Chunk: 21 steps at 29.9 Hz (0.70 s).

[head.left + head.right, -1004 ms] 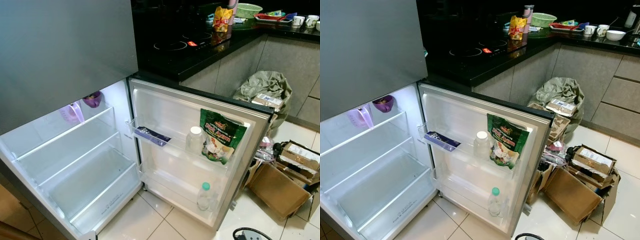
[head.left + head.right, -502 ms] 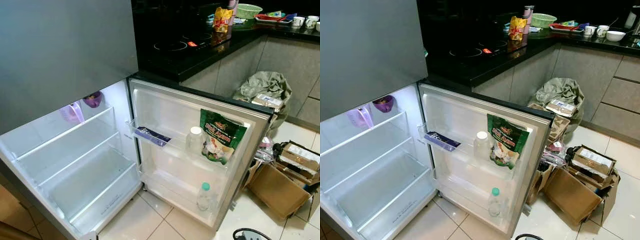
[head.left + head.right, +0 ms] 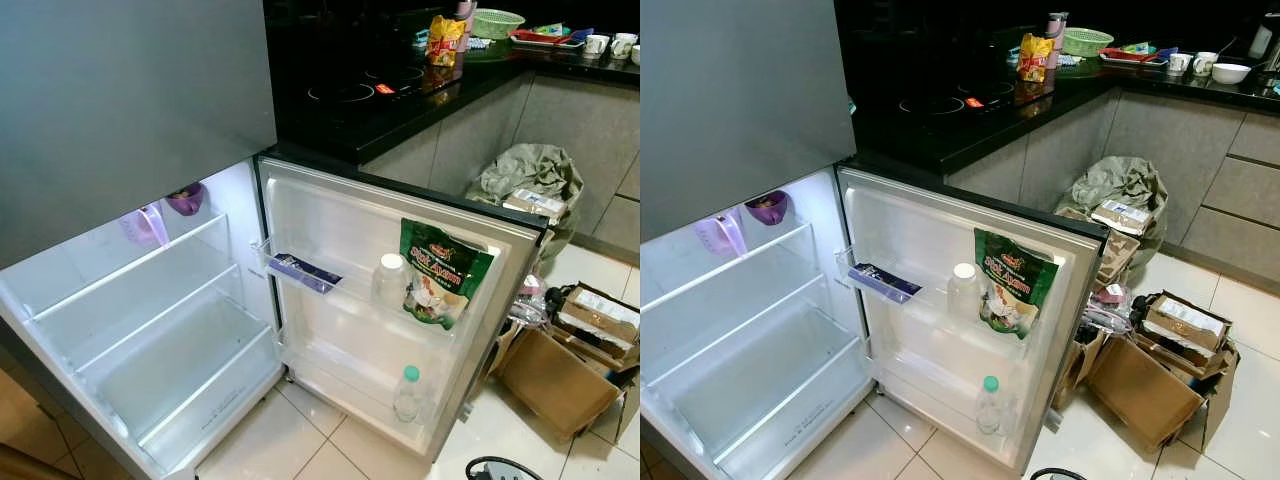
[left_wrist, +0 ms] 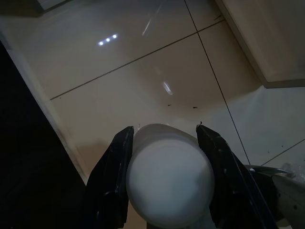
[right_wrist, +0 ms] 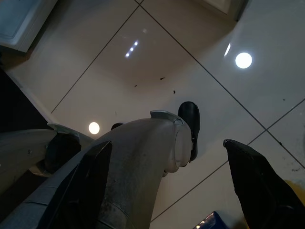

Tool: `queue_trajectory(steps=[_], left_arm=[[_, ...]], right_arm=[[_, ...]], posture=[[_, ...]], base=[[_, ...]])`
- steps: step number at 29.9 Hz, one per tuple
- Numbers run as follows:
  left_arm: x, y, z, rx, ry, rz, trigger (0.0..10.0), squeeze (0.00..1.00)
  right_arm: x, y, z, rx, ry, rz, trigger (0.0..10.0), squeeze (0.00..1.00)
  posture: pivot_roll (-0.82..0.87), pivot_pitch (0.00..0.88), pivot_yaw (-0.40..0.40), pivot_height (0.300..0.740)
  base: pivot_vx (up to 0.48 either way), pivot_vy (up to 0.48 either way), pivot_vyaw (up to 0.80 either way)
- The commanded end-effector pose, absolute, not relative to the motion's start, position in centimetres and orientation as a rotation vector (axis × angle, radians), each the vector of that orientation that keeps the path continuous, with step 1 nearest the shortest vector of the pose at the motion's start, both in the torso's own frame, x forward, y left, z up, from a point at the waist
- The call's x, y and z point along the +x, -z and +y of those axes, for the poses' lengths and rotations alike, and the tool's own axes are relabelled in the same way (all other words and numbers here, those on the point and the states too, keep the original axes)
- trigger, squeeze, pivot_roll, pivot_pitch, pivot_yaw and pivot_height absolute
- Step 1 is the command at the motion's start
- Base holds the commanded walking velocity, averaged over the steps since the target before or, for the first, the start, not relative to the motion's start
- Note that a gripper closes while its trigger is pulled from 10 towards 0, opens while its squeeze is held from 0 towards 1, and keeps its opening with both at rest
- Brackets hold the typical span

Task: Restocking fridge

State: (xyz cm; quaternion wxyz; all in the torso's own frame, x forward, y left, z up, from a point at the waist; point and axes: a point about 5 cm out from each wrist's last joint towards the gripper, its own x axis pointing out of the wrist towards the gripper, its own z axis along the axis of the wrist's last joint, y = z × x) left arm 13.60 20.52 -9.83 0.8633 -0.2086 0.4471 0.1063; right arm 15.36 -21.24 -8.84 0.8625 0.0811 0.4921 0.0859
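**White container gripped low, fridge standing open and waiting**

Black fingers of the left gripper (image 4: pixel 164 157) are clamped on either side of a white rounded container (image 4: pixel 169 179), carried down over the pale floor tiles (image 4: pixel 143 81), presumably so the load rides steady until it reaches a shelf. The right gripper (image 5: pixel 171 176) hangs with its fingers spread wide and nothing between them, pointed at the floor beside the robot's own leg (image 5: pixel 138 162), free to steady a door or take the next item.

Ahead, the fridge (image 3: pixel 150 330) stands with its lower door (image 3: pixel 400 300) swung fully out. The inner shelves are nearly bare, apart from purple containers (image 3: pixel 165 210) at the back. The door racks hold a white-capped bottle (image 3: pixel 390 280), a green pouch (image 3: pixel 440 272), a dark flat packet (image 3: pixel 305 270) and a green-capped bottle (image 3: pixel 408 392). By my judgement the container still has to be lifted in.
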Motion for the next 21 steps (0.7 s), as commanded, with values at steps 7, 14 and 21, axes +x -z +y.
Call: queue_trajectory(steps=[7,14,21], left_arm=[[13.45,9.95,20.11,-0.443,-0.21,0.949,10.0,0.0],[13.62,9.86,20.13,-0.443,-0.211,0.931,10.0,0.0],[13.53,9.89,20.07,-0.448,-0.21,0.93,10.0,0.0]], right_arm=[[14.9,9.01,-21.31,0.182,-0.172,1.046,10.0,0.0],[14.76,9.05,-21.35,0.18,-0.174,1.05,10.0,0.0],[14.68,9.09,-21.33,0.18,-0.175,1.053,10.0,0.0]], posture=[[-0.07,0.006,0.001,0.74],[-0.07,0.006,0.0,0.74],[-0.06,0.013,-0.003,0.74]], base=[[0.0,0.0,0.0],[0.0,0.0,0.0],[0.0,0.0,0.0]])
